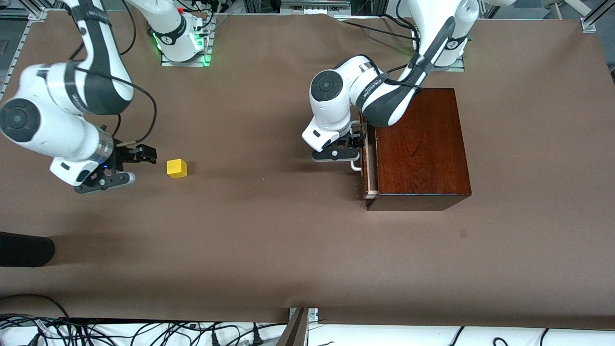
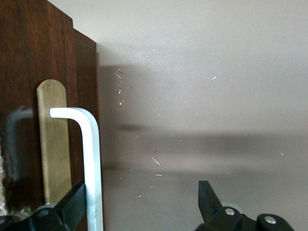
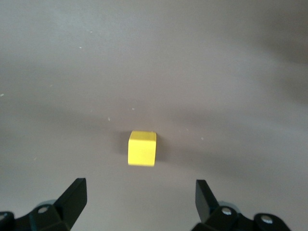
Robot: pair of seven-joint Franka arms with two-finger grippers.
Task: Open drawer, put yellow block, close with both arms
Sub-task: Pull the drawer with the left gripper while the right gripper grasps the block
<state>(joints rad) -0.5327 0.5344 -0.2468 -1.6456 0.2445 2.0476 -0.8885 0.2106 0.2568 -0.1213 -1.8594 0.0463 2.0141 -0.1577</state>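
The yellow block (image 1: pixel 177 168) sits on the brown table toward the right arm's end. My right gripper (image 1: pixel 147 154) is open and empty, well above the table near the block. In the right wrist view the block (image 3: pixel 142 148) lies just ahead of the gap between the fingers of the right gripper (image 3: pixel 139 198). The mahogany box (image 1: pixel 420 144) stands toward the left arm's end. Its drawer (image 1: pixel 369 166) is out a small way and shows a pale wood edge. My left gripper (image 1: pixel 359 141) is open at the white handle (image 1: pixel 356 166). In the left wrist view the handle (image 2: pixel 91 159) lies against one finger (image 2: pixel 72 204).
A black object (image 1: pixel 24 250) pokes in at the right arm's end, nearer the front camera. Cables lie along the table's near edge. A brass plate (image 2: pixel 54 144) backs the handle on the drawer front.
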